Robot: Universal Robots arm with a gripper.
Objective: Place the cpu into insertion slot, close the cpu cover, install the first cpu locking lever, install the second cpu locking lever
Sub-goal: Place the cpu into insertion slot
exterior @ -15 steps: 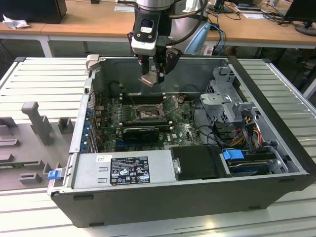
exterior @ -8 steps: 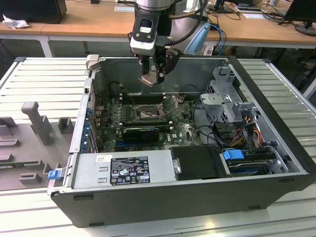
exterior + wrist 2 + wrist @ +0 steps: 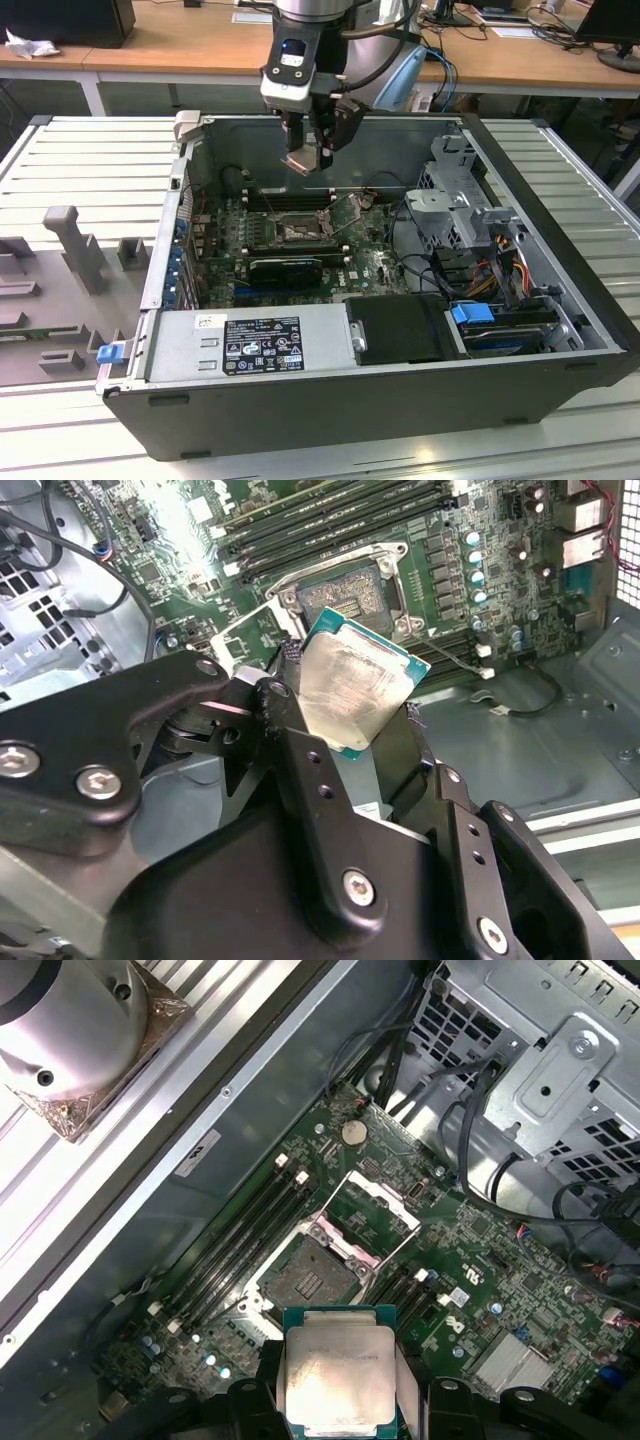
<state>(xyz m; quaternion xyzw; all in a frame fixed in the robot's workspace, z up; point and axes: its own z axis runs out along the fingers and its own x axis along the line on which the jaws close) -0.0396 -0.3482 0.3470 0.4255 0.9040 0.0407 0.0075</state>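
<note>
My gripper (image 3: 308, 150) hangs over the open computer case, shut on the cpu (image 3: 302, 162), a flat silver square chip with a green rim. In the second wrist view the cpu (image 3: 355, 690) (image 3: 338, 1375) sits tilted between the black fingers (image 3: 285, 705), held by two opposite edges. The insertion slot (image 3: 310, 1275) (image 3: 345, 592) (image 3: 298, 228) lies bare on the green board below and a little ahead of the chip, well apart from it. Beside the slot, the cpu cover (image 3: 384, 1198) (image 3: 243, 632) stands swung open on its hinge.
Long black memory slots (image 3: 235, 1235) flank the socket. A black card (image 3: 285, 268) lies nearer the case front, a metal drive cage (image 3: 455, 200) with cables is on the exterior view's right, and the power supply (image 3: 250, 342) is at the front. Grey fixtures (image 3: 70, 240) stand outside.
</note>
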